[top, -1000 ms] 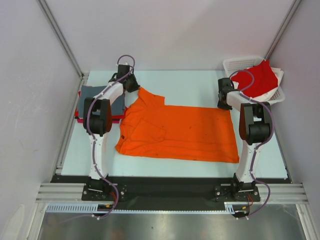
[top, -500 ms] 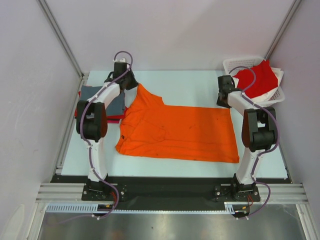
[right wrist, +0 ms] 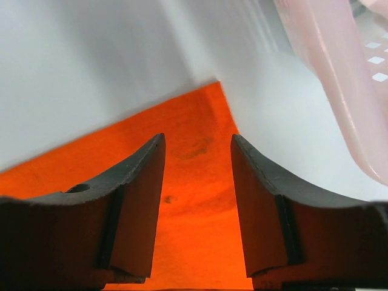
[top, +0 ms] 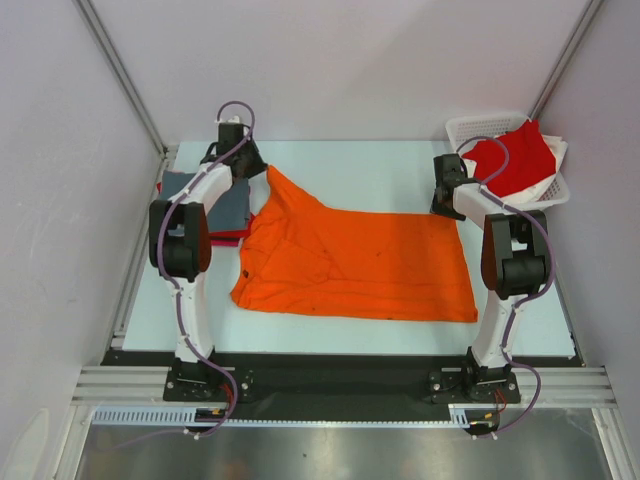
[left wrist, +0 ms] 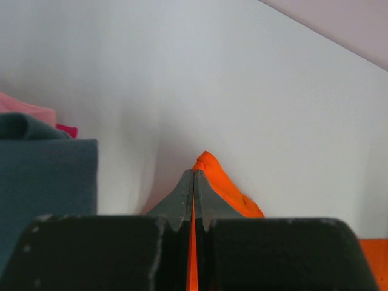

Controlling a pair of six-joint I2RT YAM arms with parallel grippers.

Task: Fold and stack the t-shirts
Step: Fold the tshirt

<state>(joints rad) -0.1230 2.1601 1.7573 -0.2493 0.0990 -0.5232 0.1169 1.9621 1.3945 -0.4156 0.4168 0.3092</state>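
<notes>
The orange t-shirt [top: 360, 265] lies spread across the middle of the surface [top: 380, 175], its near hem flat and unmoved. At its far right corner the right claw [right wrist: 197, 145] has just let go. The fingers now stand apart over the cloth with nothing between them, and the corner rests on the surface. At the far left the left claw [left wrist: 193, 173] is clamped together on a peak of orange cloth and has drawn it farther back and to the left, so that side is stretched to a sharper point. Just beside it sits the folded grey t-shirt [top: 185, 188], and the red t-shirt [top: 515, 155] waits in the white basket [top: 470, 125] at the far right. The shirt looks to be mid-smoothing, with no fold made yet.
</notes>
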